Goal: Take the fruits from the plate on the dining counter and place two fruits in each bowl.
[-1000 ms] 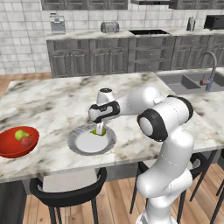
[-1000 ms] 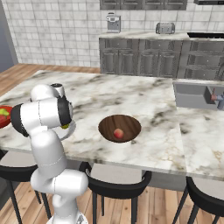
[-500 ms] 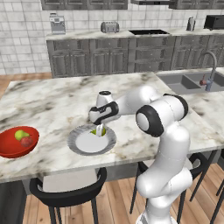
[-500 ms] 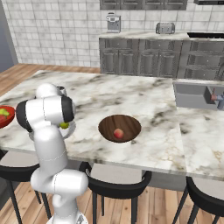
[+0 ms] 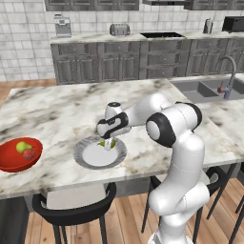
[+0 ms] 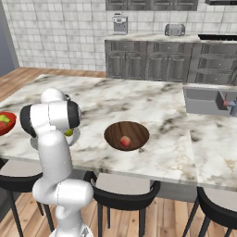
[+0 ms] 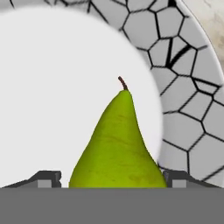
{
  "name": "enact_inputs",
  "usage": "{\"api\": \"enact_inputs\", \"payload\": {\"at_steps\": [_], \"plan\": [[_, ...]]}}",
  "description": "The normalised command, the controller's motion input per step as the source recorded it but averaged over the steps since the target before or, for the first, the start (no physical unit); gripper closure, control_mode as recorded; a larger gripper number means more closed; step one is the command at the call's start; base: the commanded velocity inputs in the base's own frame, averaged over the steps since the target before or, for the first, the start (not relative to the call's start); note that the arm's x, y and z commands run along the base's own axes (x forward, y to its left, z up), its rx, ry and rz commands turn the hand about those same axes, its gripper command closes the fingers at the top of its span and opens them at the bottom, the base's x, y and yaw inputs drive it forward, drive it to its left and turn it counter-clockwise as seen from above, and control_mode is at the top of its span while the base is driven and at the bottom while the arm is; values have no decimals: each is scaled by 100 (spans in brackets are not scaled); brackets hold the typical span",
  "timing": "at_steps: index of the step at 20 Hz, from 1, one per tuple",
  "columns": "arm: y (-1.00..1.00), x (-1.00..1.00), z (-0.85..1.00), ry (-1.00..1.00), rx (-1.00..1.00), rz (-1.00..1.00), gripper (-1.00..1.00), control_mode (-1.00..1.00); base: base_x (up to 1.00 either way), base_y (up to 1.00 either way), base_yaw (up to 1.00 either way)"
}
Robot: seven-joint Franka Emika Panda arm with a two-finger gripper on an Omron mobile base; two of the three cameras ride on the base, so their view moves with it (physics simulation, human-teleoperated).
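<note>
A yellow-green pear [image 7: 117, 144] lies on the plate [image 5: 85, 158] at lower centre of the hand view, stem pointing up the frame, between the two finger tips [image 7: 45, 179]. The gripper [image 5: 109, 143] brackets the pear closely; whether the tips actually press it cannot be told. The plate sits left of centre in the left base view on the dining counter [image 5: 57, 109]. The red bowl [image 5: 13, 161] at far left holds a pear and a red fruit. The brown bowl [image 6: 136, 128], mid-frame in the right base view, holds one red fruit [image 6: 125, 141]. The arm reaches leftward and low, hand pointing down.
</note>
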Motion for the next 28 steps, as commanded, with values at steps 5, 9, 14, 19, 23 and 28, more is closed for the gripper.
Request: {"api": "enact_inputs", "payload": {"at_steps": [5,9,14,19,23,28], "plan": [[-5,0,0,0,0,0,100,-100,0,0,0],[-18,0,43,-2,0,-2,100,-100,0,0,0],[-29,-14,76,0,0,-6,100,-100,0,0,0],[-64,-69,45,0,0,-14,100,-100,0,0,0],[-71,-62,30,0,0,-17,100,-100,0,0,0],[-72,-38,17,-4,0,-25,100,-100,0,0,0]]}}
